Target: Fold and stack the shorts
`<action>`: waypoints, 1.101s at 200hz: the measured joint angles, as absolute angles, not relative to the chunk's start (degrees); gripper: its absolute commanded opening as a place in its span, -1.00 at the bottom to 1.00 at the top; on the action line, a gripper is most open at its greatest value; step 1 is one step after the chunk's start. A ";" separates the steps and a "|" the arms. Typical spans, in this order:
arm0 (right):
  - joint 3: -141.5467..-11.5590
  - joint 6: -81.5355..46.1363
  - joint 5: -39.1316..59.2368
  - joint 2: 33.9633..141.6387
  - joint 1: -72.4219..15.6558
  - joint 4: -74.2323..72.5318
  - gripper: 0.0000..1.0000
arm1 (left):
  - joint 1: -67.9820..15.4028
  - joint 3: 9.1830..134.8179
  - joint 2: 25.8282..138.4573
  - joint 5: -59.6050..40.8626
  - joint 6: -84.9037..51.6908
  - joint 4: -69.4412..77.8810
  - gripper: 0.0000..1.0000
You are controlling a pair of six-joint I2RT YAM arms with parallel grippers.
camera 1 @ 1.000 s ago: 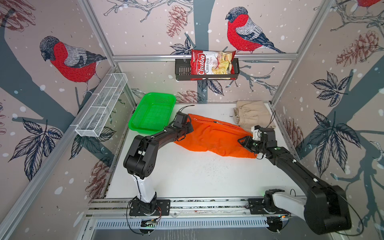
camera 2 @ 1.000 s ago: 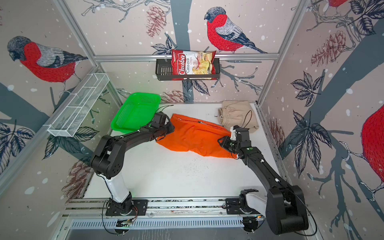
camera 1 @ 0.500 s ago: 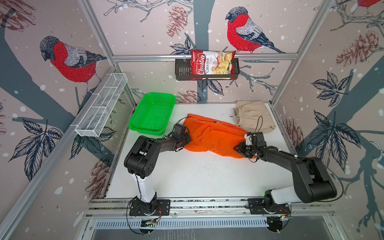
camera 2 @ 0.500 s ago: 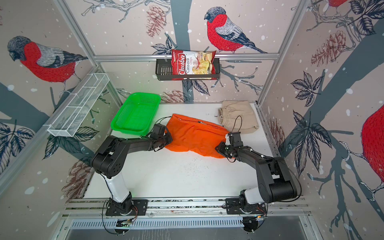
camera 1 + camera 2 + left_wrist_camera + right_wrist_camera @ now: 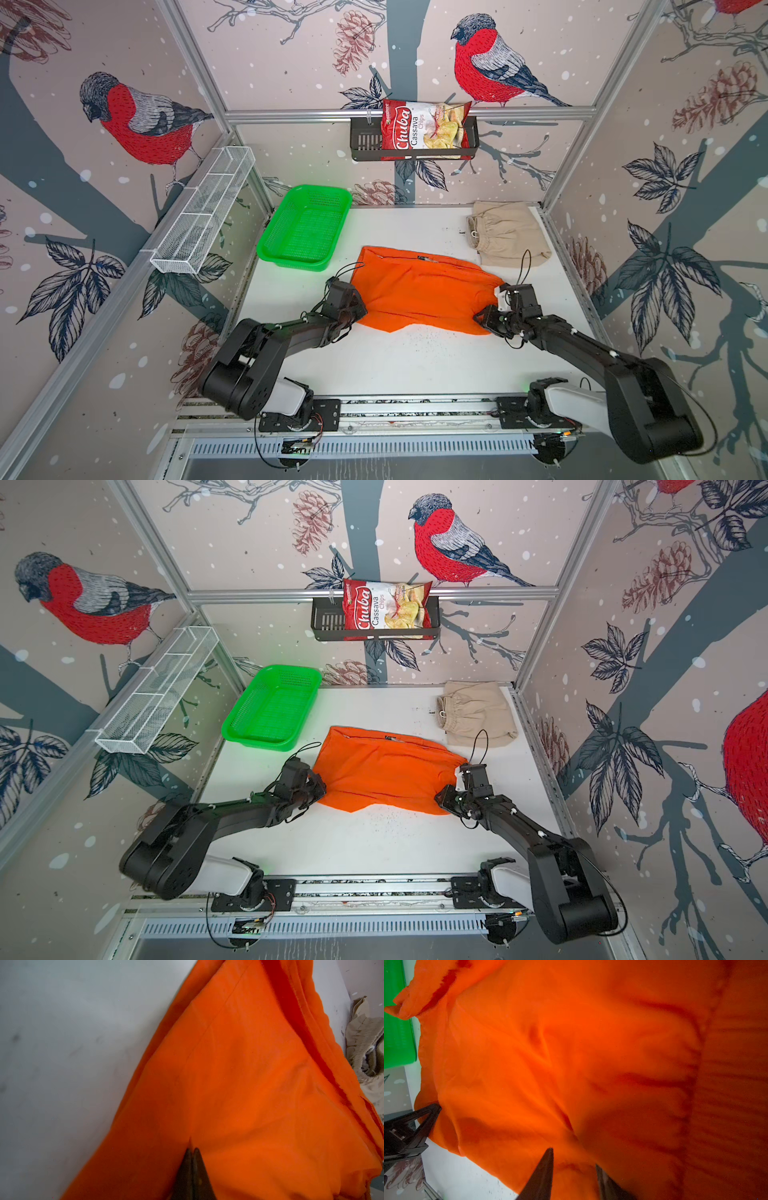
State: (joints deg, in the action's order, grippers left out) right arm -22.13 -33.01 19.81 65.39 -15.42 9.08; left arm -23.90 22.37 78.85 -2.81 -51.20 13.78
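The orange shorts (image 5: 419,291) (image 5: 382,766) lie spread across the middle of the white table, in both top views. My left gripper (image 5: 359,309) (image 5: 322,789) sits at their left front edge. In the left wrist view its fingertips (image 5: 192,1150) are pressed together, shut on a pinch of the orange cloth (image 5: 239,1074). My right gripper (image 5: 482,322) (image 5: 442,798) is at the right front corner. Its fingers (image 5: 574,1157) stand a little apart with nothing gripped between them. The beige shorts (image 5: 507,237) (image 5: 478,715) (image 5: 365,1043) lie folded at the back right.
A green mesh basket (image 5: 320,188) (image 5: 291,669) stands at the back left, close to the orange shorts. A black rack with a chips bag (image 5: 424,131) hangs on the back wall, and a white wire rack (image 5: 203,216) on the left wall. Bare table (image 5: 395,365) lies in front.
Both grippers have drawn toward the front of the table, and the orange shorts slid forward with them. The left gripper has closed on the cloth's left edge.
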 measured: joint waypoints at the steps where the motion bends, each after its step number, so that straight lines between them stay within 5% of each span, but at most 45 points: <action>1: -22.26 -33.04 19.64 65.08 -15.59 9.50 -0.23 | -23.90 22.26 78.61 -2.81 -51.22 13.63 -1.00; 47: -32.75 -36.14 17.28 63.72 -26.61 12.03 -0.21 | -24.56 21.17 64.07 -2.11 -52.66 7.29 -0.93; 112: -56.51 -35.16 14.22 94.96 -41.91 3.88 -0.21 | -24.58 23.14 69.89 -0.03 -52.07 8.78 -1.00; 220: -86.41 -31.24 20.82 127.90 -36.84 0.45 -0.17 | -24.58 18.68 74.06 1.83 -52.47 12.86 -1.00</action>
